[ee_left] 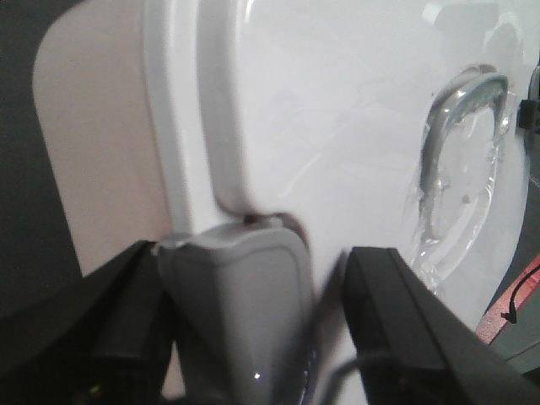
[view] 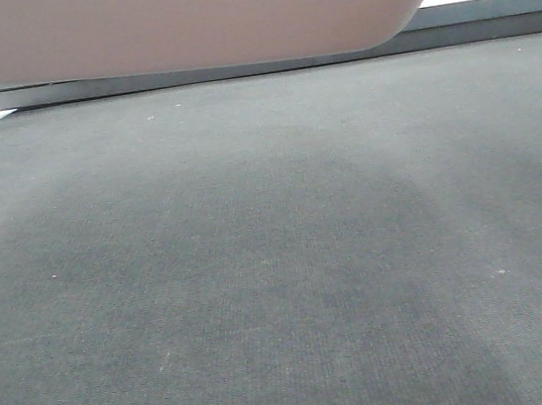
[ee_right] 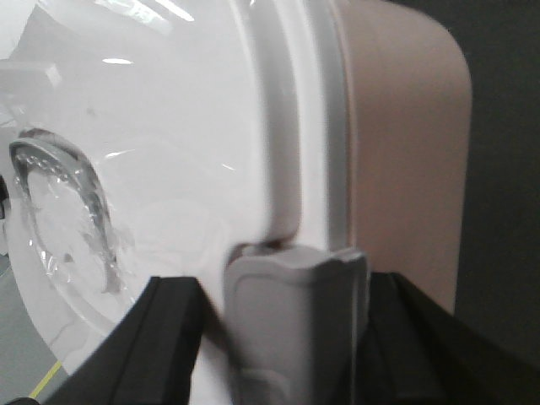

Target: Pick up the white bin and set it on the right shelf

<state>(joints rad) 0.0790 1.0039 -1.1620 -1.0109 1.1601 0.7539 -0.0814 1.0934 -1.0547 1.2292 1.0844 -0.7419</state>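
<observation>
The white bin (view: 197, 17) hangs high above the dark mat (view: 279, 261); left gripper (ee_left: 251, 274) and right gripper (ee_right: 285, 291) each clamp a grey latch (ee_left: 240, 321) at its lid's edge, fingers pressed to either side.

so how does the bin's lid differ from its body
The lid is glossy white and throws reflections; the body is matt and pale pinkish. The lid carries a clear moulded handle and a raised rim; the body's wall is plain and smooth. Both belong to the white bin, have rounded corners, and meet at a grey latch.
</observation>
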